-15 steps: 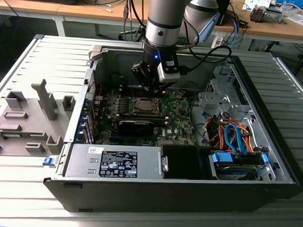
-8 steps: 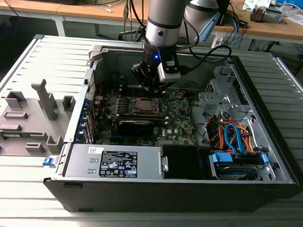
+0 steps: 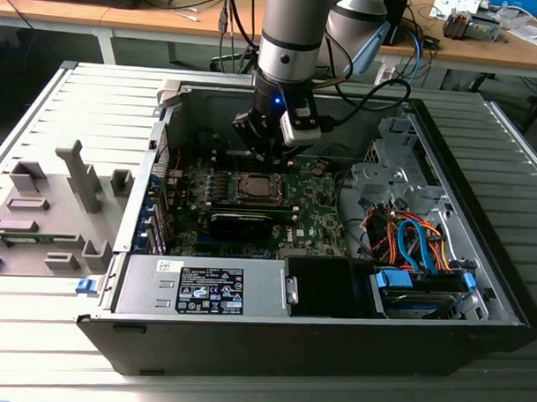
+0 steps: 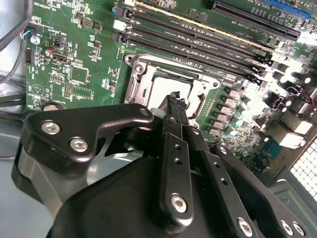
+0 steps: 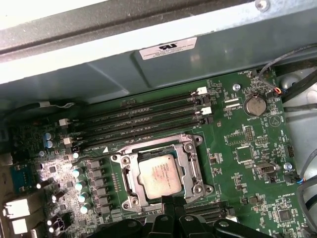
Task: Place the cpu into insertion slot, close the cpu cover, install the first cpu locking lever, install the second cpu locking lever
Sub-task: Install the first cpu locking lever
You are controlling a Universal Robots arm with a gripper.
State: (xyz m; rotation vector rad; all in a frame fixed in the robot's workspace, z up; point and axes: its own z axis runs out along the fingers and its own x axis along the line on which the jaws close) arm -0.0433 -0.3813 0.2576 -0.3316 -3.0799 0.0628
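i see the cpu [image 5: 159, 173] seated in its socket on the motherboard [image 5: 242, 144], the cpu cover [image 5: 190, 163] framing it. my gripper [image 4: 174, 104] hangs just above the socket's edge, fingers pressed together, holding nothing.

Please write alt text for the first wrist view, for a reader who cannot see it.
The cpu sits in its socket on the green motherboard, the cpu cover framing it. The black tool is beside the socket's edge.
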